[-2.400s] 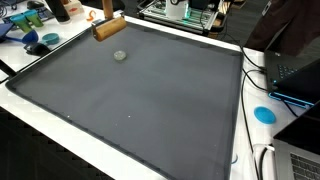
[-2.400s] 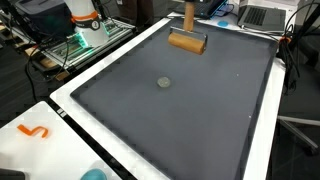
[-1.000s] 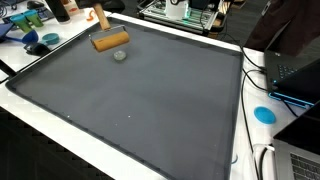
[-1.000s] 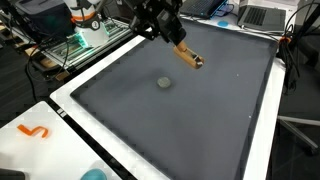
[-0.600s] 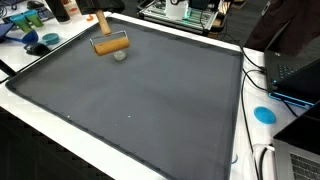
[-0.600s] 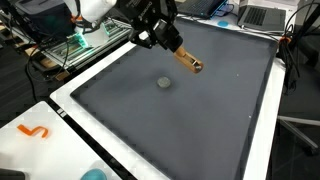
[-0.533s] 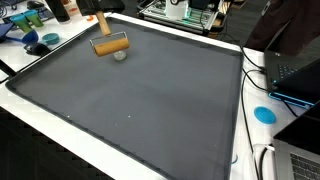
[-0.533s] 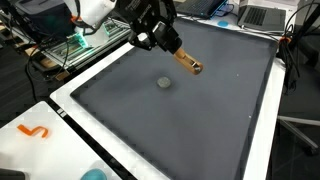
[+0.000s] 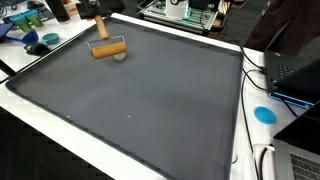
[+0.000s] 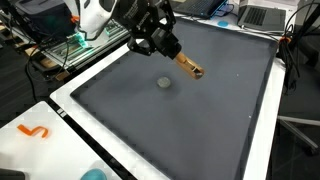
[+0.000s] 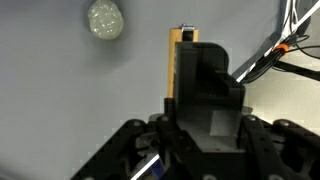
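Wooden roller (image 9: 109, 49) nearer disc (image 9: 121, 56), open mat (image 9: 150, 110) beyond

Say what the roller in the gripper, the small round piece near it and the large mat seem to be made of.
Roller, clamped in the gripper: likely bare wood, tan and matte. Round piece: unclear, perhaps glass or plastic; pale, greenish-grey, faintly shiny. Mat: probably rubber or foam; dark grey, dull, no glare.
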`<action>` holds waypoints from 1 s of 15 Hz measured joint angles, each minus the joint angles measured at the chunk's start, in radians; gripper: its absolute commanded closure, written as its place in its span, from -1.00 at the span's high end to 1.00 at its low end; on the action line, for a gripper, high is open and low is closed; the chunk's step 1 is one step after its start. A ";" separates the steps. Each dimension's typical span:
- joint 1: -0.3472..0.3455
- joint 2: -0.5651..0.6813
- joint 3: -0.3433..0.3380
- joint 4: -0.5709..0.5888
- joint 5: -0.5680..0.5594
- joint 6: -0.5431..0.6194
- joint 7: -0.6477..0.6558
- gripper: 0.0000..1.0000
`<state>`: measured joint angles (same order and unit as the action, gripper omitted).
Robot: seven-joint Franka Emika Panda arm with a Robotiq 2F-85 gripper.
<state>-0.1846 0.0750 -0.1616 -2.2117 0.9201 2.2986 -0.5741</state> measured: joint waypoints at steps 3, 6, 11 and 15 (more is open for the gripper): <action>0.000 0.001 0.000 -0.005 0.007 0.017 -0.002 -0.52; 0.000 0.001 0.002 -0.014 0.008 0.038 -0.003 -0.52; 0.003 0.001 0.007 -0.023 0.008 0.080 -0.004 -0.52; 0.005 0.000 0.012 -0.025 0.008 0.103 -0.004 -0.52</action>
<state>-0.1795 0.0750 -0.1498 -2.2367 0.9278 2.4012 -0.5781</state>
